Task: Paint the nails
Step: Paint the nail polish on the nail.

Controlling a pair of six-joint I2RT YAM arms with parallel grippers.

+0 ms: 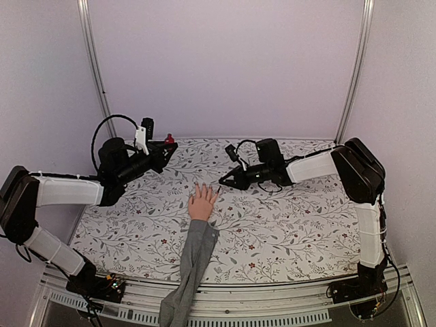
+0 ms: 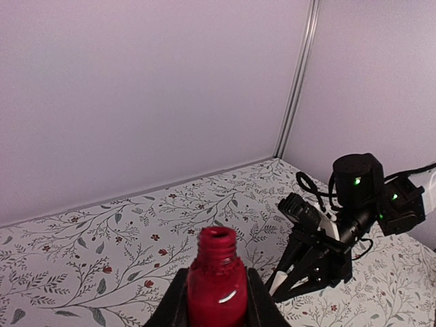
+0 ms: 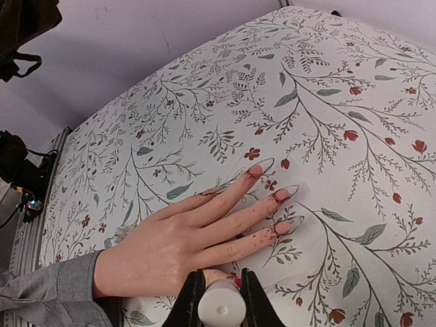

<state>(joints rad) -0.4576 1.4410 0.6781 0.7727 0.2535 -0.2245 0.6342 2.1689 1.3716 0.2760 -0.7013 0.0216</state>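
Note:
The peach mannequin hand (image 1: 201, 203) lies palm down on the floral cloth, its grey sleeve (image 1: 194, 259) running to the near edge. In the right wrist view its nails (image 3: 283, 194) carry long clear tips with red smears at their bases. My right gripper (image 3: 221, 281) is shut on a white brush cap (image 3: 221, 308) and sits right over the hand's thumb, where a red spot (image 3: 235, 281) shows; the brush tip is hidden. My left gripper (image 2: 216, 276) is shut on an open red polish bottle (image 2: 216, 286), held upright at the far left (image 1: 169, 139).
The floral cloth (image 1: 286, 218) covers the table. White walls with metal corner posts (image 1: 95, 68) close in the back and sides. The right arm's gripper and cables (image 2: 320, 252) show to the right of the bottle.

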